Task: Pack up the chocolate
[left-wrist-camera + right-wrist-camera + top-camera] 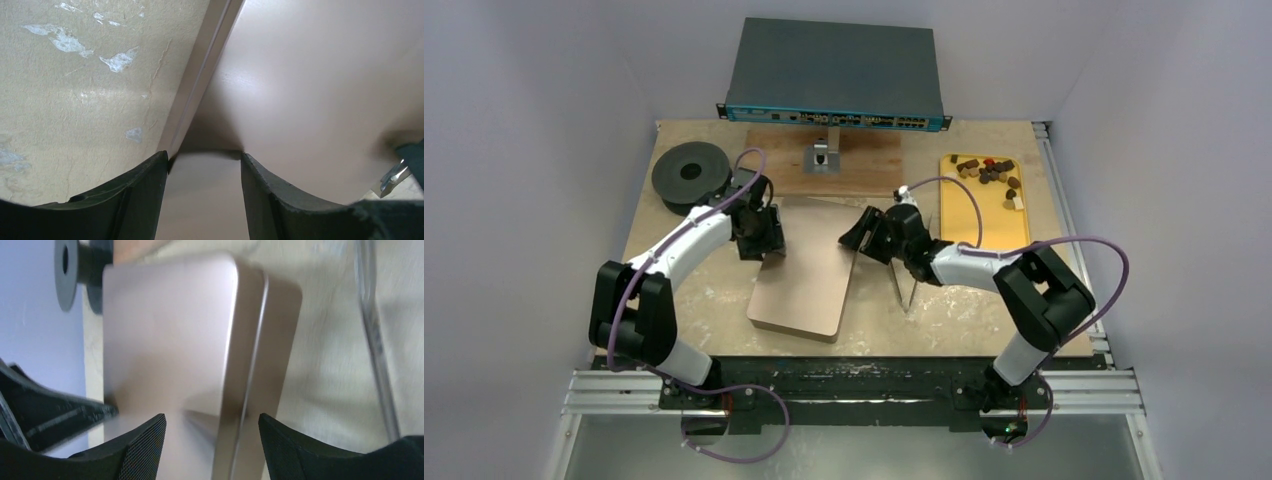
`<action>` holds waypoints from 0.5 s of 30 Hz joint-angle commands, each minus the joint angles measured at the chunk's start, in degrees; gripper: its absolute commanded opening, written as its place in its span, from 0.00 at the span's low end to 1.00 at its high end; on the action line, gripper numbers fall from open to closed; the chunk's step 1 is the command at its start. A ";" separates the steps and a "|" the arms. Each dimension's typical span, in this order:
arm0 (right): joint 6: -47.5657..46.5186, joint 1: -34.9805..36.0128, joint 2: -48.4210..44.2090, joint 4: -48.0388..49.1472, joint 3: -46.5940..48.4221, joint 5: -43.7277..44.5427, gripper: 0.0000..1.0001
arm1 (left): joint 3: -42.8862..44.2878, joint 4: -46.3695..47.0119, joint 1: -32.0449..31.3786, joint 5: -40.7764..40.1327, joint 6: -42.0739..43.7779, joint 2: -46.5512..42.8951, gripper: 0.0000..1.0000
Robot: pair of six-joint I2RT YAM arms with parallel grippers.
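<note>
The chocolate (987, 172), dark brown and tan pieces, lies at the far end of a yellow tray (986, 225) at the back right. A closed rose-brown box (809, 275) lies in the middle of the table. My left gripper (764, 240) is open at the box's left edge; in the left wrist view its left jaw is at the edge and its right jaw over the top of the box (310, 90). My right gripper (861, 235) is open at the box's far right edge; in the right wrist view its jaws (212, 422) stand astride the edge of the box (170, 330). Neither gripper holds chocolate.
A thin metal rod (904, 290) lies right of the box, also in the right wrist view (375, 340). A black roll (689, 175) sits at the back left. A wooden board (869, 160) with a metal stand (821, 158) and a grey network switch (834, 75) are at the back.
</note>
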 commanded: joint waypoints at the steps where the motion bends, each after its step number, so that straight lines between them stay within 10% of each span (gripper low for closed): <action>1: -4.94 -3.43 3.00 -4.06 7.85 -2.09 0.71 | 5.06 -0.76 0.52 -0.67 0.73 -1.85 0.54; 15: -8.49 -5.78 13.47 -10.06 18.69 0.38 0.67 | 15.54 -1.73 4.04 -4.22 4.69 8.39 0.55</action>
